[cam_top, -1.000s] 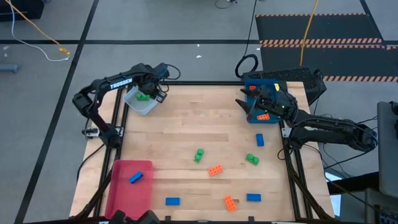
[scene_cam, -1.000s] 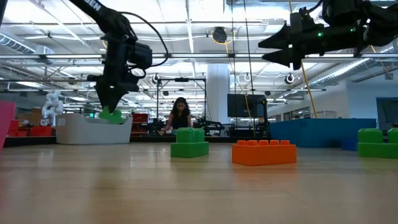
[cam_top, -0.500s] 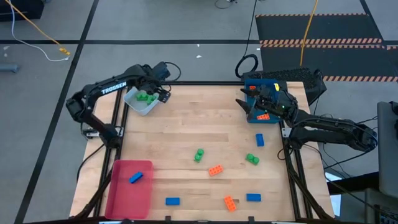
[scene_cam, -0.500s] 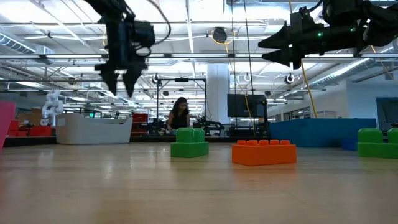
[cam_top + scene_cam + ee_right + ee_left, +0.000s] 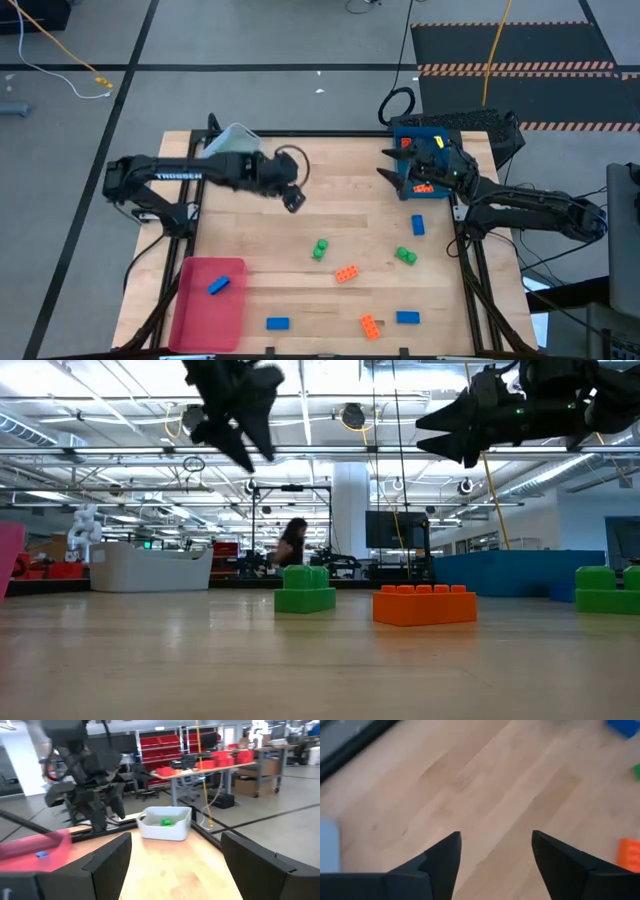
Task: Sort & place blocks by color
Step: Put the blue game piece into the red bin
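1. two grippers are up off the table: the left gripper (image 5: 291,197) hangs over bare wood toward the middle, its fingers spread wide with nothing between them, as its own wrist view shows; the right gripper (image 5: 392,171) hovers by the blue tray (image 5: 440,137) at the right rear, also spread and empty.
2. blocks left loose on the table (image 5: 330,215): a green block (image 5: 320,248) near the middle, an orange block (image 5: 346,273) just beside it toward the front, a second green block (image 5: 405,255) to the right, a blue block (image 5: 417,225) by the right edge, and two more blue ones plus an orange one along the front edge.
3. already sorted: a green piece sits in the pale tray (image 5: 165,822), a blue one in the red tray (image 5: 212,300), and orange shows in the blue tray.
4. judging by position, the left arm's likely next pick is the central green block, the nearest loose one.
5. to do it well: centre the spread fingers over that block, turn the wrist so the pads meet its flat sides, and come down straight.
6. keep clear of the orange block next to it; a slanted descent could nudge it.
7. close only once the fingertips are low around the block.
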{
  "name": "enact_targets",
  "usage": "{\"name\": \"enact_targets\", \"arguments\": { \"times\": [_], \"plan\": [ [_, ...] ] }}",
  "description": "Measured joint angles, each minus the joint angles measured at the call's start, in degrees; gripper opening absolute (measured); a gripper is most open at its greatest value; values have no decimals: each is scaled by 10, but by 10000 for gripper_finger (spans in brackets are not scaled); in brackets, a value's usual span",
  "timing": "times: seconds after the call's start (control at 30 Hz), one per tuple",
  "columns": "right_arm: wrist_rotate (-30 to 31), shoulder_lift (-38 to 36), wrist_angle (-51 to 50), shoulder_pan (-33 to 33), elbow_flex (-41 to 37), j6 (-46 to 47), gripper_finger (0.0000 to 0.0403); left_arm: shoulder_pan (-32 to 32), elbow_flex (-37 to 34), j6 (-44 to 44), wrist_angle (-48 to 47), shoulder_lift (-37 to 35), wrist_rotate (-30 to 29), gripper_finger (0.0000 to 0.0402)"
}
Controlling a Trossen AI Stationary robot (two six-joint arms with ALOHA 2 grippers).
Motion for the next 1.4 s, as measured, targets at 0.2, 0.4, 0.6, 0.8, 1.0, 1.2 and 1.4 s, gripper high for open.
{"name": "enact_targets", "arguments": {
  "times": [0.2, 0.4, 0.6, 0.8, 1.0, 1.2, 1.4],
  "plan": [
    [0, 0, -5, 39, 20, -6, 302, -95, -9, 18, 131, 0, -85, 216],
    [2, 0, -5, 86, 38, -2, 302, -139, -48, 61, 296, 0, -87, 207],
    [33, 0, 4, 136, 39, 0, 302, -166, -111, 59, 421, 11, -84, 207],
    [34, 0, 8, 163, 39, 0, 302, -179, -176, 18, 523, 15, -84, 207],
    [35, 0, 8, 180, 39, 0, 302, -191, -209, 0, 570, 14, -84, 207],
    [31, 0, 5, 187, 39, -38, 302, -199, -210, 43, 594, 19, -89, 207],
    [31, 5, -7, 187, 38, -63, 302, -198, -210, 113, 689, 53, -90, 204]
  ]
}}
